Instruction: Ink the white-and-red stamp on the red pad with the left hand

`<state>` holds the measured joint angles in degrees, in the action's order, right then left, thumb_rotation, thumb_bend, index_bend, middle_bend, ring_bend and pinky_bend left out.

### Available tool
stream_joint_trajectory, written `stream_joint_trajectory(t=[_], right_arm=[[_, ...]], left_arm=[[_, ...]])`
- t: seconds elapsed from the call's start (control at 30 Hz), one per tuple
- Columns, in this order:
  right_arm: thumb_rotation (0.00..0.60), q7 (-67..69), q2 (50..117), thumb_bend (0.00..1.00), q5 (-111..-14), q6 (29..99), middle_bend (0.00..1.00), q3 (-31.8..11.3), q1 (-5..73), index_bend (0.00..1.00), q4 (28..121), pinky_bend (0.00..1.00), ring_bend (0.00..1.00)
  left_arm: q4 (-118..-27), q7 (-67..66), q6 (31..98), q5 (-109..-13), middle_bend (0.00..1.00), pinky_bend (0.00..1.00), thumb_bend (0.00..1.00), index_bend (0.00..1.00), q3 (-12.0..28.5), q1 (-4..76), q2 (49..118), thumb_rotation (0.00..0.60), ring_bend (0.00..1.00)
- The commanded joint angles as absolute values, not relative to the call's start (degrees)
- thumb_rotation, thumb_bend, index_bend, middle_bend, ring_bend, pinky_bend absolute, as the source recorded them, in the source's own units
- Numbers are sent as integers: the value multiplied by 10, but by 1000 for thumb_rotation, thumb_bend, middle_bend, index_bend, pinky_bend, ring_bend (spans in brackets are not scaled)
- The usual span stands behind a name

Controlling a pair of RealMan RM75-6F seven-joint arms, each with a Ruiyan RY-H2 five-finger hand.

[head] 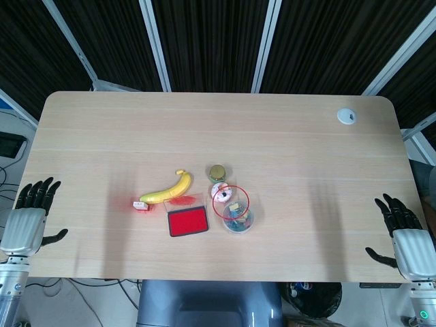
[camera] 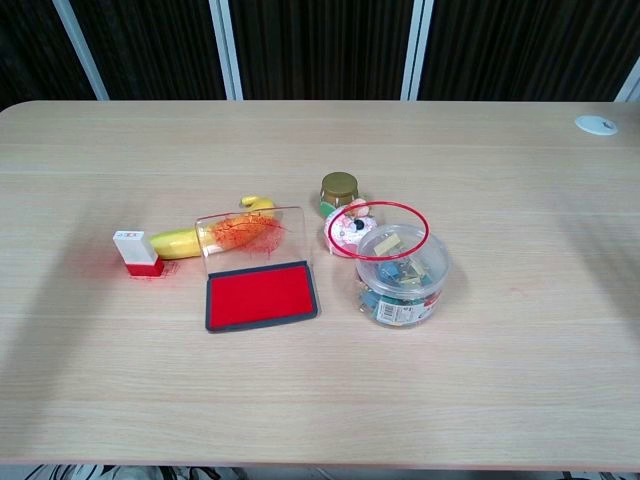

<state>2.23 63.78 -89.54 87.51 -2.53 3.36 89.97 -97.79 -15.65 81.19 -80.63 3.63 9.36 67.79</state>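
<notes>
left hand (head: 30,214): at table's left edge, palm down, fingers spread, holding nothing; well apart from the stamp
right hand (head: 405,235): at table's right edge, fingers spread, empty
stamp (camera: 138,252): white top, red base, upright on table (camera: 520,180), just beside the banana's end, left of the pad
red pad (camera: 261,296): lid open, clear lid (camera: 252,238) tilted up behind it with red smears
banana (head: 167,191): behind pad, partly seen through lid in chest view
small jar (camera: 340,191): gold cap, behind the clear tub
clear tub (camera: 402,275): round, mixed small items inside; red ring (camera: 378,230) leaning on its rim
head view only: both hands
both views: stamp's two colours, lid smears
</notes>
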Motion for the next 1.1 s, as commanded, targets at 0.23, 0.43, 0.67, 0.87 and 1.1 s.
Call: stream_joint_trajectory(t=[0.23,0.43,0.67,0.87,1.1], right_arm=[[600,31,640,17,-896,877,0,-26,33,0,896,162,0],[600,29,642,34,-897,880,0,-27,33,0,896,162,0],[600,32,644,42,-891,878,0,-30,34,0,894,162,0],[600,38,644,47,-886,873,0,-31,34,0,895,162,0],[600,46,643,51,-884,867,0,-31,36,0,897,162,0]], left_arm=[[-978,-157,811,-805,0,0,49,0,36,94,678,600,0],[-980,-153,815,-806,0,0,49,0,36,92,676,600,0],[-979,-156,806,-801,0,0,49,0,38,97,679,600,0],[-973,-179,784,-795,0,24,52,0,42,114,682,600,0],[-981,-212,739,-776,20,176,115,33,62,152,687,600,65]])
